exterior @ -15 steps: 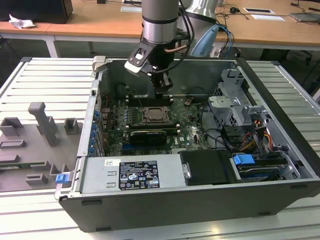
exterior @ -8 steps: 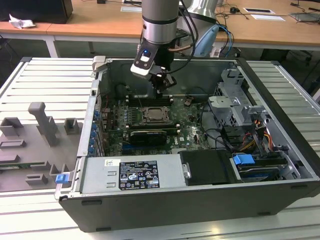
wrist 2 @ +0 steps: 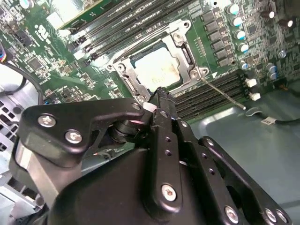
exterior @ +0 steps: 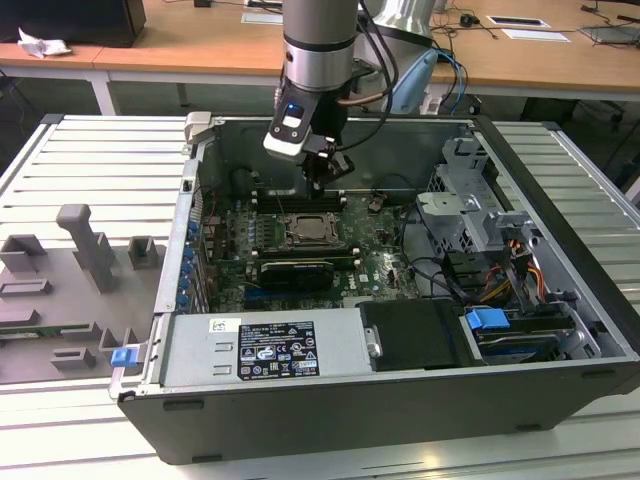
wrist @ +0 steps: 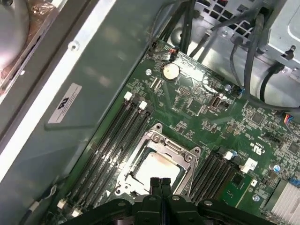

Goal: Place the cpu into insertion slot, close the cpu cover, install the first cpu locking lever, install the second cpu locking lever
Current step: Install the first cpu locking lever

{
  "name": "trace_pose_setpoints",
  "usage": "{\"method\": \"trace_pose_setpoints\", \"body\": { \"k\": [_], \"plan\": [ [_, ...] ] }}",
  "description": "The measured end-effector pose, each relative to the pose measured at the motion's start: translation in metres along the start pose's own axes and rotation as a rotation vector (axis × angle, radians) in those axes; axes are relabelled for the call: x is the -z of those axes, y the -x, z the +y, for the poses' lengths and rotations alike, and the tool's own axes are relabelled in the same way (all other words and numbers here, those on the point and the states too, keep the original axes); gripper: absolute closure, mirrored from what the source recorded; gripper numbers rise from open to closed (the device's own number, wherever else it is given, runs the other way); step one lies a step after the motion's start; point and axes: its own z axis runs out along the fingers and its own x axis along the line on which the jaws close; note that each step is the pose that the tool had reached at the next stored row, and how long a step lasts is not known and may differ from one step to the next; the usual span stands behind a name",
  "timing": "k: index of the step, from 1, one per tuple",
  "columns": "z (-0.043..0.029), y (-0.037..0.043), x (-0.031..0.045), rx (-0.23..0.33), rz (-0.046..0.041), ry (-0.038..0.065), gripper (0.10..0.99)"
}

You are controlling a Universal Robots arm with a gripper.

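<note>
open computer case [exterior: 560, 215] lay on slatted table [exterior: 60, 160]; arm's gripper [exterior: 318, 182] hung inside it, over green board [exterior: 380, 252], near the pale cpu [exterior: 308, 230]; grey fixtures [exterior: 88, 245] stood at exterior view's left

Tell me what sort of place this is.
Probably a robotics lab or test workshop: an open computer case sits on a slatted metal bench, a robot arm reaches into it, and wooden desks stand behind.

The arm [exterior: 318, 40] is a silver-grey cylinder with a dark band. Above the matte black gripper [exterior: 318, 184], studded with silver screws [wrist 2: 168, 192], sits a white module [exterior: 289, 126] with a blue patch. Dark cables [exterior: 383, 62] loop alongside.
</note>
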Motion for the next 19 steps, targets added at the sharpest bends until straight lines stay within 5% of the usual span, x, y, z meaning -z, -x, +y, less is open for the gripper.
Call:
{"method": "trace_pose_setpoints", "body": {
  "k": [9,19],
  "plan": [
    [0.0000,0.0001,0.0000,0.199,0.0105,-0.001,0.980],
    [-0.0001,0.0001,0.0001,0.335,0.0176,-0.001,0.980]
  ]
}}
